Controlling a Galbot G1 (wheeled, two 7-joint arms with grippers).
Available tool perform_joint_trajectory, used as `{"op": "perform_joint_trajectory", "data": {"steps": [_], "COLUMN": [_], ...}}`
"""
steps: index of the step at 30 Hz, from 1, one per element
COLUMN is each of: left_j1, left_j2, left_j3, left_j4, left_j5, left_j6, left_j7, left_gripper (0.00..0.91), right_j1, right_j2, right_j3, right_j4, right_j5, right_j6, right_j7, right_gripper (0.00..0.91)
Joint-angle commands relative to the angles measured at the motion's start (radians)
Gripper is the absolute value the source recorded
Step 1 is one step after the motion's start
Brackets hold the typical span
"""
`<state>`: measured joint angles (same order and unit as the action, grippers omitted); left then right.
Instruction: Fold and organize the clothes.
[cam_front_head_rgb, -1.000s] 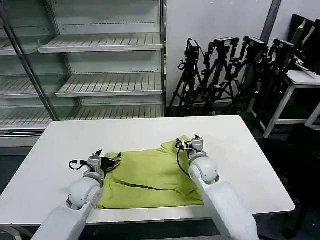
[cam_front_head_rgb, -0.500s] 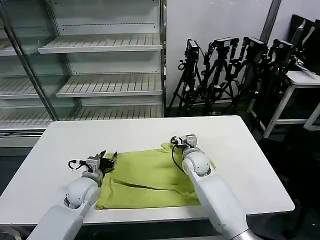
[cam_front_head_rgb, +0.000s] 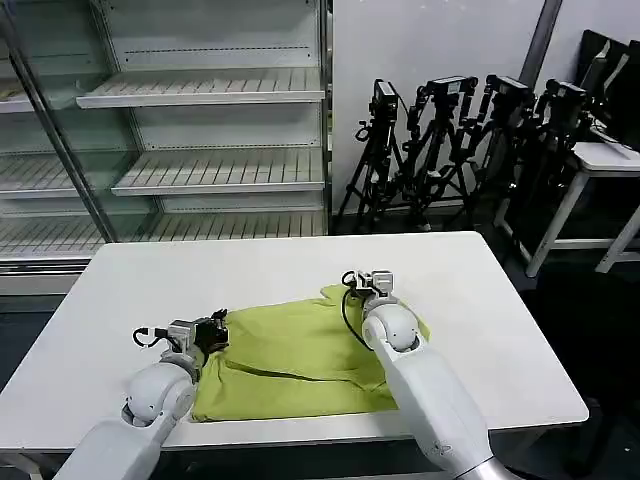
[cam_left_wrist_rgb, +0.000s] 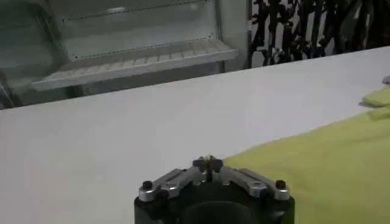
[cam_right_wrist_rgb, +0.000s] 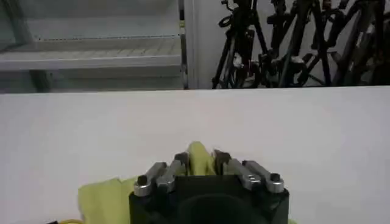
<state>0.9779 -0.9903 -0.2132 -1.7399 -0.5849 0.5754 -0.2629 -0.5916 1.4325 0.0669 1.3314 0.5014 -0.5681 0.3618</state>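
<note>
T-shirt lies flat on the white surface, toward the robot's edge, partly folded: a crease line runs across the lower body and a sleeve or corner is bunched up just beyond the right claw. Likely laid out this way so each arm can take one far corner and carry it over in a matched fold.

Right claw: sits at the shirt's far right corner. In the right wrist view the two fingers are drawn nearly together with a ridge of lime fabric pinched between them. Judged to be gripping the cloth. Surface beyond it bare; tripods stand well behind the table.

Left claw: low at the shirt's left edge, about level with the upper hem. In the left wrist view its fingers meet at the tips, closed, with the fabric edge lying just beside and to one side of them. Whether any cloth is caught between them I cannot tell; no fold of fabric shows in the tips. White surface directly ahead of it.

Judgement: the right side is secured and the left is doubtful. If the left has missed the hem, lifting would drag the shirt askew. Thin soft cloth, likely to slip or sag.
</note>
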Motion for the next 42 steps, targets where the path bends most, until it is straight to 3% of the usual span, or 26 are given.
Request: {"op": "perform_joint_trajectory", "data": {"steps": [1,5,12,21,33,42], "left_j1": [0.013,0.032,0.06,0.132,0.297,0.423], "left_j2": [0.004,0.009,0.041,0.083,0.112,0.098], "left_j3": [-0.006,-0.024,-0.063,-0.133,-0.22,-0.222], "left_j4": [-0.035,-0.1,-0.193,-0.291,-0.446,-0.504], "left_j5": [-0.016,-0.017,-0.041,-0.057,-0.003,0.113], "left_j6": [0.001,0.0,0.0,-0.004,-0.006,-0.025], "left_j7": [0.001,0.001,0.002,0.005,0.029,0.043], "left_gripper": [0.02,0.02,0.02,0.02,0.01,0.02], "right_j1": [-0.021,-0.041,-0.118,-0.239,-0.538,-0.687], "right_j2": [-0.011,-0.041,-0.145,-0.219,-0.272,-0.264], "right_j3": [-0.006,-0.009,-0.021,0.015,0.108,0.151], "right_j4": [0.062,0.129,0.358,0.518,0.747,0.824], "right_j5": [-0.026,-0.059,-0.056,-0.112,-0.186,-0.228], "right_j6": [0.101,0.162,0.18,0.213,0.224,0.218], "right_j7": [0.0,0.002,0.005,-0.018,-0.057,-0.068], "right_gripper": [0.0,0.0,0.0,0.0,0.0,0.0]}}
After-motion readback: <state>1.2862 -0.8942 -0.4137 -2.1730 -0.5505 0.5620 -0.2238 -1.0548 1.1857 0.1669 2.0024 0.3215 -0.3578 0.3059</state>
